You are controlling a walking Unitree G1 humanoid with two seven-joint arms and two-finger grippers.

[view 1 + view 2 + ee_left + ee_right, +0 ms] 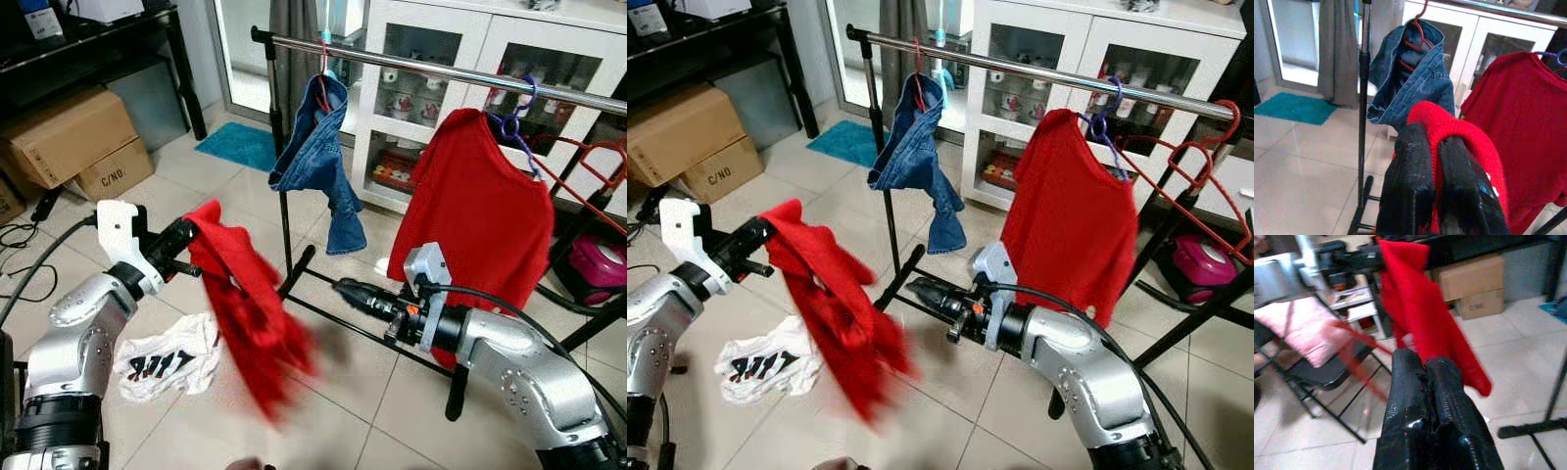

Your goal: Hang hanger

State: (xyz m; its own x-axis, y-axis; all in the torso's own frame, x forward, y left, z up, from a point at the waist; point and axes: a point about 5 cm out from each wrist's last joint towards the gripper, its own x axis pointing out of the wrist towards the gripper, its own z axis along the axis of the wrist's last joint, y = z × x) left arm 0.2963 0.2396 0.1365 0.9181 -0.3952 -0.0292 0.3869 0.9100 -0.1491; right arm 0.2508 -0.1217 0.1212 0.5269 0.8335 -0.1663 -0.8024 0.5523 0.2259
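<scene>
Left gripper (pixel 192 238) clamped on red garment (pixel 250 313), lower hem motion-blurred. Right gripper (pixel 351 291) fingers pressed together, empty, near garment. Hangers visible on rail.

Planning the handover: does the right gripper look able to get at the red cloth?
Probably yes: the right gripper, shut and empty, points at the red cloth hanging from the left gripper, with open air between them.

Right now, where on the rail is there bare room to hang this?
The rail is bare between the jeans and the hung red shirt. Past that shirt it is crowded with empty red hangers. The left gripper holds the red garment.
</scene>
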